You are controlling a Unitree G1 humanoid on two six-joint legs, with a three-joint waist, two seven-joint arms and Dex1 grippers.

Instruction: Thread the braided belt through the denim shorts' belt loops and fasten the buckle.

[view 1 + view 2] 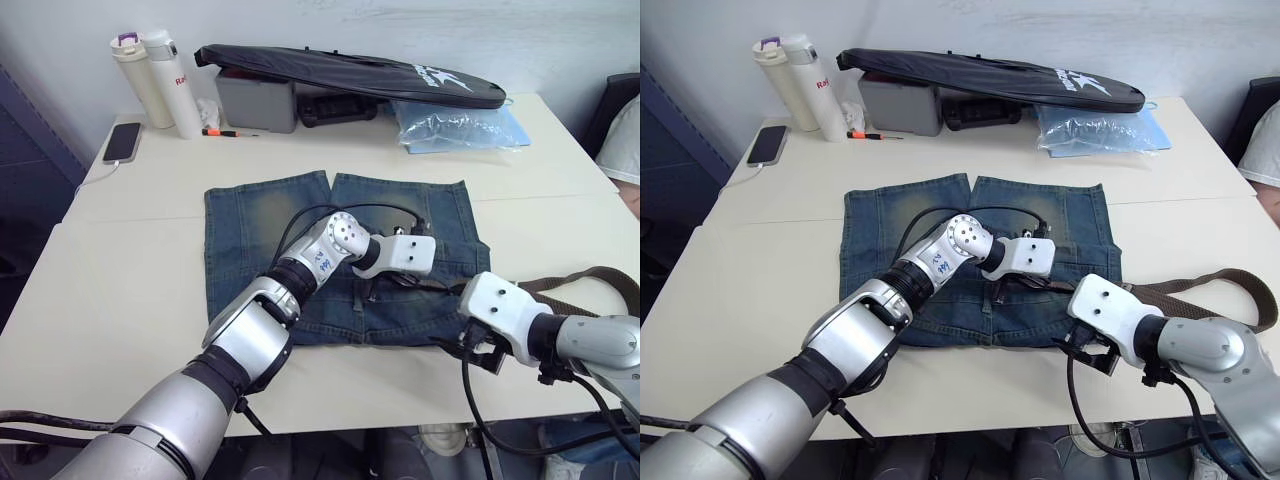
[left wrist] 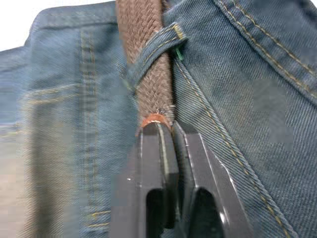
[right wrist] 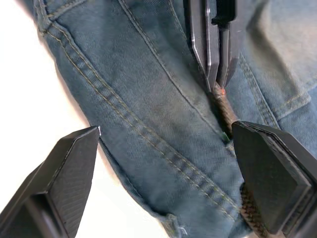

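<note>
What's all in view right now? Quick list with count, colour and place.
shorts: 1, blue denim, table centre.
belt: 1, brown braided, under a belt loop, trailing off right.
table: 1, cream.
bottles: 2, white, back left.
phone: 1, dark, back left.
long bag: 1, black, back.
plastic bag: 1, blue, back right.
left claw: shut on belt end.
right claw: open, at waistband edge.

Even, soft overhead light; desk [image 1: 150, 250] bright, faint shadows beneath the arms. Left wrist view blurs near its tool [image 2: 166, 130].
</note>
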